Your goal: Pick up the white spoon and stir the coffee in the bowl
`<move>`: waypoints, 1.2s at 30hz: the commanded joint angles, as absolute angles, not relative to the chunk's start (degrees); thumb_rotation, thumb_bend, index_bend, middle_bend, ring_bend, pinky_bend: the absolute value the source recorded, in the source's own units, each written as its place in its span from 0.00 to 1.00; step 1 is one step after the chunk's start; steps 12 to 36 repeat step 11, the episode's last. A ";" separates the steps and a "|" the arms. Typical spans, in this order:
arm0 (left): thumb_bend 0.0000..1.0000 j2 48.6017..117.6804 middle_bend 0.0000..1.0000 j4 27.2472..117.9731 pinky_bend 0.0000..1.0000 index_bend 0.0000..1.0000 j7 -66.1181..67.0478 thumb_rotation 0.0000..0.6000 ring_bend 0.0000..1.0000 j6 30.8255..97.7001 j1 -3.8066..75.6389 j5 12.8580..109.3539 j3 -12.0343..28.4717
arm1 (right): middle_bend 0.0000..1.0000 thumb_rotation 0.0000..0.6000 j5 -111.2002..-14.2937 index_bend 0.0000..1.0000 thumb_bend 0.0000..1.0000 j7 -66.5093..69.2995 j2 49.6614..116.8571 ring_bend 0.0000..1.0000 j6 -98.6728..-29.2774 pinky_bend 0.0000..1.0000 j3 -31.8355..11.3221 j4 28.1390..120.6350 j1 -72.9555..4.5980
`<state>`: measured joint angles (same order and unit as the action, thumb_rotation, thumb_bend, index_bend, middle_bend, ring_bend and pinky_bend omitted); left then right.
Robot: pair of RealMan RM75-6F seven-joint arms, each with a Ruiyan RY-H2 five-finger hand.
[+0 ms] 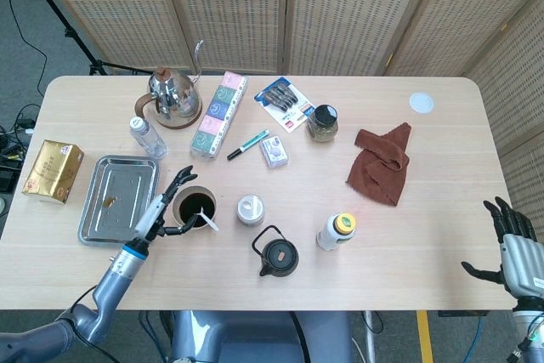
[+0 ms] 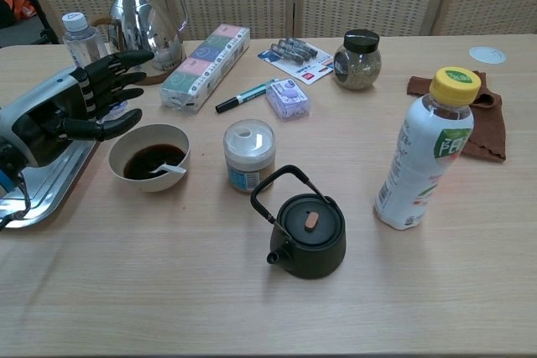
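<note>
Nearest the robot, a black teapot [image 2: 307, 232] with a hoop handle stands on the table [image 2: 436, 291], with a bottle [image 2: 428, 151] with a yellow cap to its right. Just beyond the teapot stands a small white jar [image 2: 249, 155], and to its left sits the bowl [image 2: 150, 157], cream-white outside and holding dark coffee [image 2: 149, 161]. The spoon [image 2: 170, 169] is white and short; it lies in the bowl with its bowl end in the coffee and its handle resting on the right rim, pointing towards the jar. The left hand [image 2: 71, 111] hangs just left of the bowl, over the edge of the metal tray [image 2: 42, 199], its dark fingers [image 2: 113, 81] spread wide and holding nothing, clear of the spoon. The right hand [image 1: 512, 244] is well apart at the table's near right corner, fingers apart and empty. Further back lie a marker [image 2: 243, 95], a long pastel box [image 2: 205, 56], a steel kettle [image 2: 147, 27], a clear bottle [image 2: 80, 44], a dark-lidded glass jar [image 2: 358, 60] and a brown cloth [image 2: 491, 115].
</note>
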<state>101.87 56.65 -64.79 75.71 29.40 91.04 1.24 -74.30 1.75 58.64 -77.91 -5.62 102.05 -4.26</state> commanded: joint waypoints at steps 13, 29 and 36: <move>0.00 81.33 0.00 77.24 0.00 0.00 -22.00 1.00 0.00 76.84 21.94 85.79 -1.08 | 0.00 1.00 -75.69 0.00 0.00 1.83 58.35 0.00 -78.64 0.00 -5.17 103.01 -3.96; 0.00 81.33 0.00 77.24 0.00 0.00 -22.00 1.00 0.00 76.84 21.94 85.79 -1.08 | 0.00 1.00 -75.69 0.00 0.00 1.83 58.35 0.00 -78.64 0.00 -5.17 103.01 -3.96; 0.00 81.33 0.00 77.24 0.00 0.00 -22.00 1.00 0.00 76.84 21.94 85.79 -1.08 | 0.00 1.00 -75.69 0.00 0.00 1.83 58.35 0.00 -78.64 0.00 -5.17 103.01 -3.96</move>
